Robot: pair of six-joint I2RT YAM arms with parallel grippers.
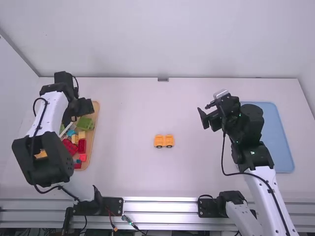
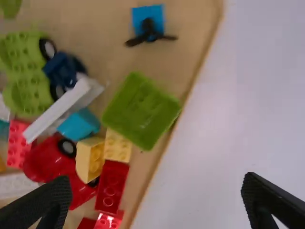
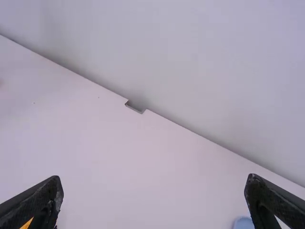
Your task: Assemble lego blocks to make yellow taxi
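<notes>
Left gripper [image 2: 156,185] spread, empty, over tray [image 2: 95,24]; right gripper [image 3: 154,177] spread, empty, above bare table. Car [image 1: 164,141] mid-table [image 1: 123,172], well in from edges. Yellow blocks [image 2: 117,145] crowd tray's right edge, near green block [image 2: 141,110] and red block [image 2: 112,186]: tight gaps could make us snag neighbours; tilted one could seat crooked. Pressing unheld car, we might roll it.

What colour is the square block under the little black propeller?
The square block is bright blue, clearest in the left wrist view.
</notes>
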